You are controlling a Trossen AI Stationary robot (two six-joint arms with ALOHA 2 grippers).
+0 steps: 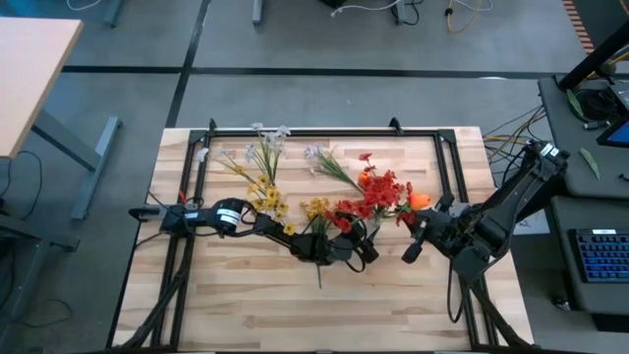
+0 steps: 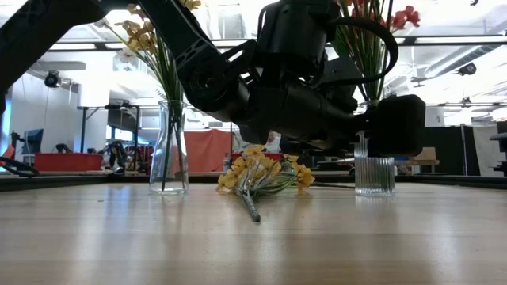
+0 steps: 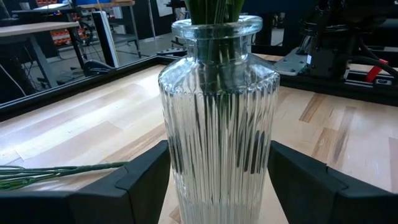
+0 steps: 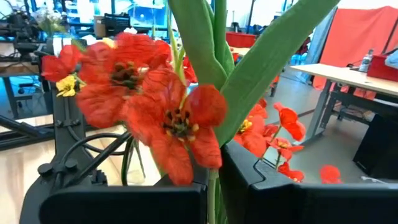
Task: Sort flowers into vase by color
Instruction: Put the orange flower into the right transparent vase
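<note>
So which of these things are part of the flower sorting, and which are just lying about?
Job: red fabric flower in the right gripper; ribbed clear glass vase at the left gripper; loose yellow flower spray; smooth glass vase of yellow blossoms.
Lying about: black keyboard; pale wooden desk; floor cables.

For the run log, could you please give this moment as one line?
left gripper: jaws closed on ribbed glass vase | right gripper: shut on red flower | yellow spray: on table
</note>
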